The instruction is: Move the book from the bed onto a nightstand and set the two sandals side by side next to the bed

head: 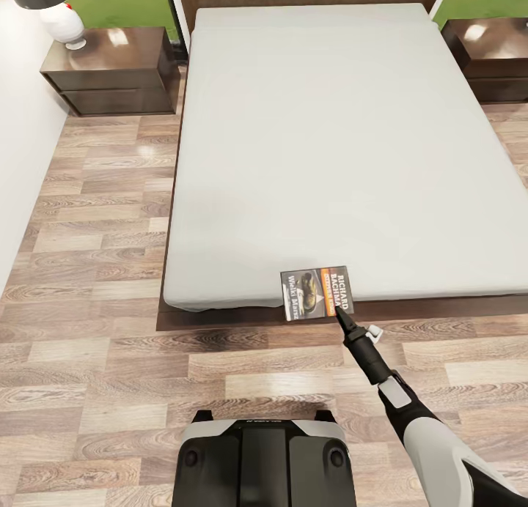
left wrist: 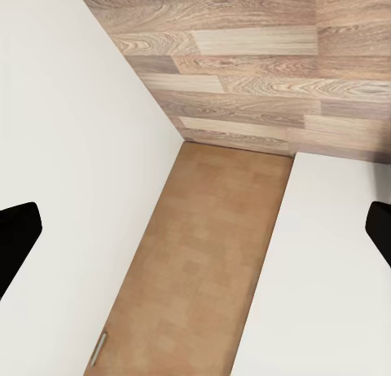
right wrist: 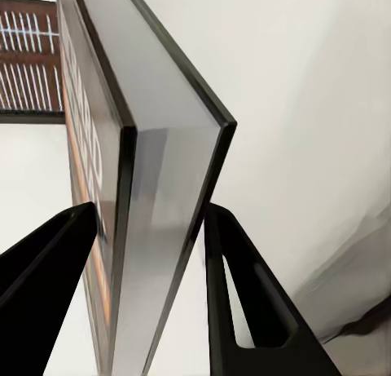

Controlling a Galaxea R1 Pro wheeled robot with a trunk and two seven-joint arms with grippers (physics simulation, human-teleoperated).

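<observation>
The right gripper (right wrist: 151, 229) has its black fingers clamped on the thick dark hardcover book (head: 317, 293), which overhangs the foot edge of the light-grey mattress bed (head: 315, 141). Bare wood-plank floor (head: 95, 346) lies all around. The left gripper's (left wrist: 195, 229) fingers stand wide apart, holding nothing.

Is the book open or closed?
Closed. The book lies cover-up at the bed's near edge, and the right gripper pinches its shut pages between both fingers.
</observation>
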